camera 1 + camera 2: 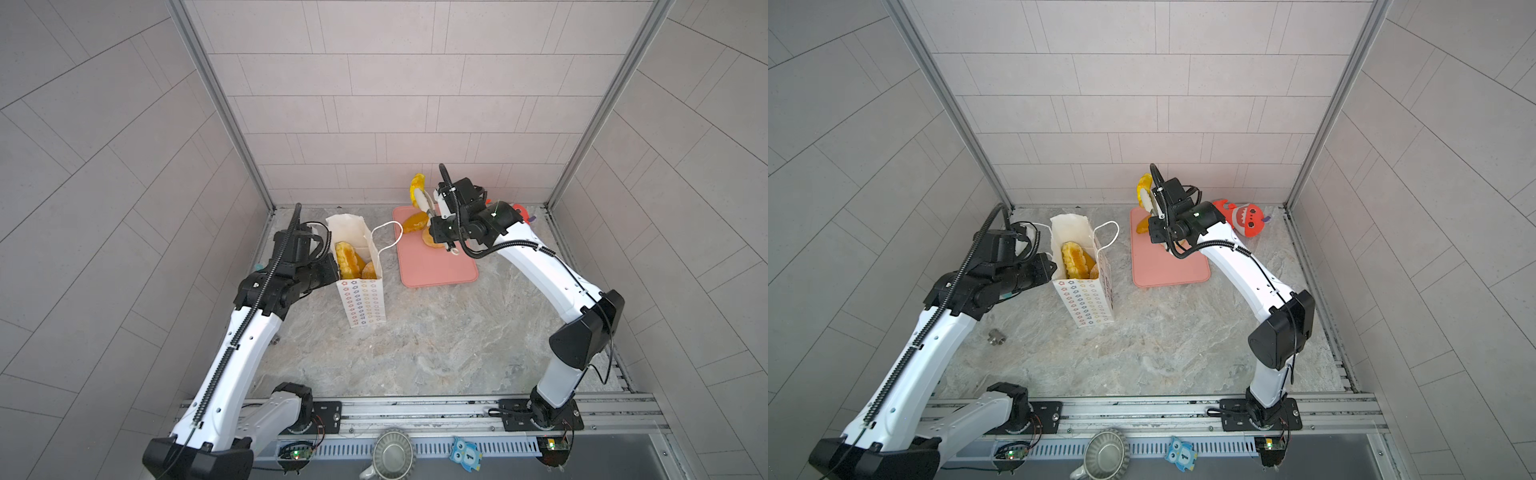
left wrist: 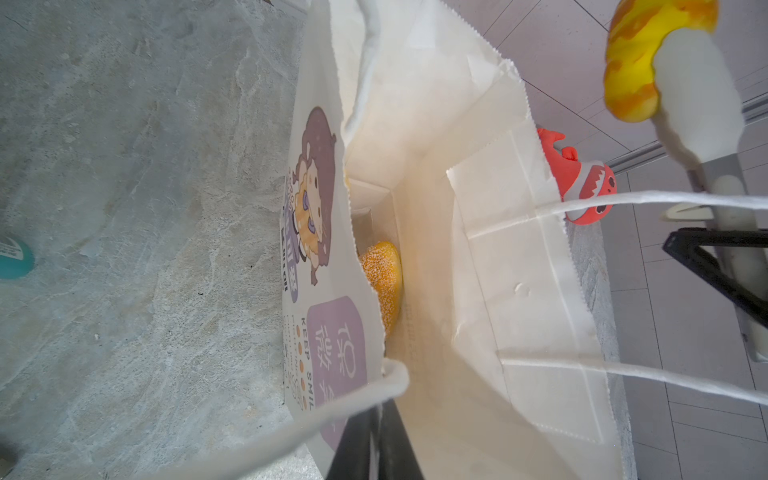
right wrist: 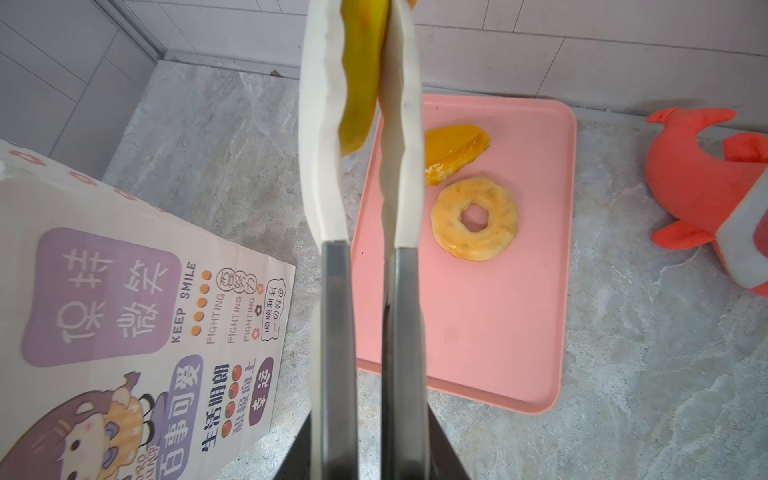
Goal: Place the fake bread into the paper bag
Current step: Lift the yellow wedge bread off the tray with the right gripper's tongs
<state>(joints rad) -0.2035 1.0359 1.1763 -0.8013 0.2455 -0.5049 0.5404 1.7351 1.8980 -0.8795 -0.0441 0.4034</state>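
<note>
Fake bread (image 1: 347, 259): two pieces visible in paper bag (image 1: 361, 303), counter's far left. On pink tray (image 3: 498, 332), far edge: ring doughnut (image 3: 474, 218), amber loaf (image 3: 455, 151). My right fingers (image 3: 324, 124) clamp tongs holding a yellow loaf (image 3: 361, 83) aloft; left fingers (image 2: 357, 449) pinch the bag's rim.

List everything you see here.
bag: one, white; left of tray
ridged bread: one, yellow; in bag
sugared doughnut: one, orange; in bag
loaf: one, golden; on tray
ring doughnut: one, pale yellow; on tray
held bread: one, yellow; in tongs
tray: one, pink; far table
shark: one, red; right of tray
tongs: one, white-tipped steel; held aloft
fitting: one, grey; near left arm
tin: one, grey; front rail
owl card: one, blue; front rail
left gripper: black; shut on bag rim
right gripper: black; shut on tongs
</note>
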